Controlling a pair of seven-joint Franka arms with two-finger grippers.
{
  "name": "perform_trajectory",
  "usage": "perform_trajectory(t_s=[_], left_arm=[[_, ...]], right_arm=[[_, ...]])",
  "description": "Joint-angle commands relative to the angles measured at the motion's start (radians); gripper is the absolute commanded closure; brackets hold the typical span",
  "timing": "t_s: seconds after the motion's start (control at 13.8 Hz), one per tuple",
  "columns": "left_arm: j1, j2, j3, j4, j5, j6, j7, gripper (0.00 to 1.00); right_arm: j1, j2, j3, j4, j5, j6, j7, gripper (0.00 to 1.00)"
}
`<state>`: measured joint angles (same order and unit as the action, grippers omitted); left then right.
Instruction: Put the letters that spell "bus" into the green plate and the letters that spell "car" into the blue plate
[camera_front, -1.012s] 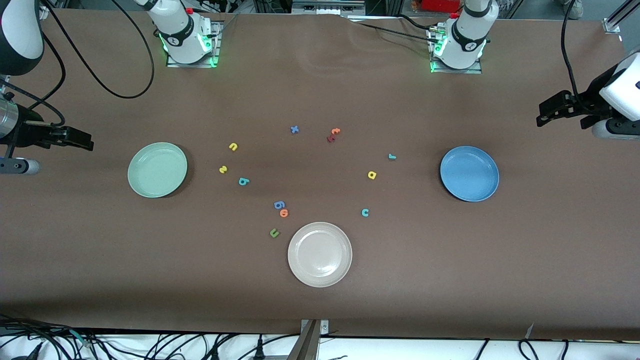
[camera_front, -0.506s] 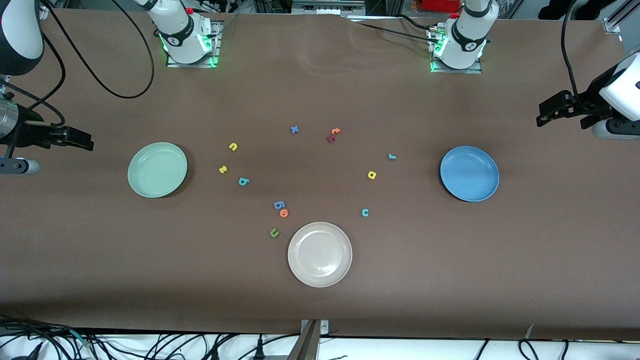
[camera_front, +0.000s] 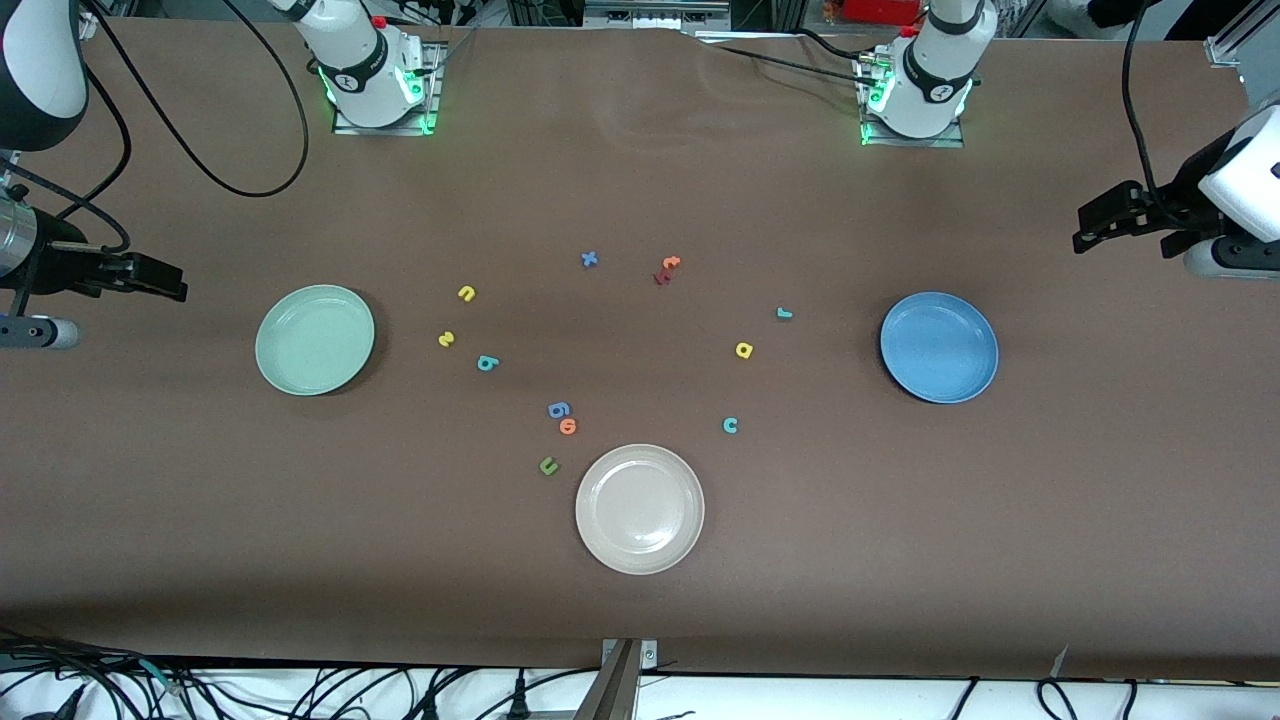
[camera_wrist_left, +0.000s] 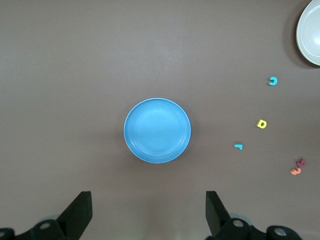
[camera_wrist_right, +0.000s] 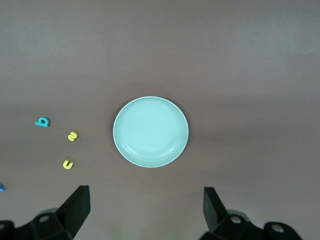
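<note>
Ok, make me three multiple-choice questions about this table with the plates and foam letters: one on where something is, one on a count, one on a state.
1. Where does the teal foam letter "c" lie?
A. in the round blue plate
B. on the brown table, nearer the front camera than the yellow foam letter "a"
C. in the round beige-white plate

2. How many round plates are on the table?
A. two
B. three
C. four

3. What is in the round mint-green plate?
A. nothing
B. the yellow foam letter "u"
C. three letters

Answers: 1 B, it lies on bare table, lower in the front view than the "a". 2 B, green, blue and beige-white. 3 A, its bowl shows bare in the right wrist view.
</note>
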<state>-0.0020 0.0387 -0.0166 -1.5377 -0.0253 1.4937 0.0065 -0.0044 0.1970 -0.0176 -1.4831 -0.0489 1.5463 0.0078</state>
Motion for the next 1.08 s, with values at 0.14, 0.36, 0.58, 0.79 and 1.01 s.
perform_trajectory(t_s=[0.14, 0.36, 0.58, 0.79, 1.01], left_arm=[[-0.001, 0.004, -0.002, 0.011, -0.007, -0.003, -0.008, 0.0], [-0.001, 0.004, -0.002, 0.011, -0.007, -0.003, -0.008, 0.0], [-0.001, 0.004, -0.002, 0.011, -0.007, -0.003, -0.006, 0.0], [-0.001, 0.004, -0.002, 0.011, -0.007, -0.003, -0.006, 0.0], [-0.001, 0.004, -0.002, 0.011, -0.007, -0.003, -0.006, 0.0]], right_arm=[[0.0, -0.008, 0.005, -0.011, -0.005, 0.009, 0.015, 0.0], [0.001, -0.008, 0.004, -0.009, -0.005, 0.009, 0.015, 0.0], [0.003, -0.005, 0.005, -0.008, -0.002, 0.012, 0.017, 0.0], [0.01, 0.004, 0.014, -0.006, 0.0, 0.012, 0.112, 0.0], [0.05, 0.004, 0.015, -0.008, 0.055, 0.011, 0.231, 0.0]])
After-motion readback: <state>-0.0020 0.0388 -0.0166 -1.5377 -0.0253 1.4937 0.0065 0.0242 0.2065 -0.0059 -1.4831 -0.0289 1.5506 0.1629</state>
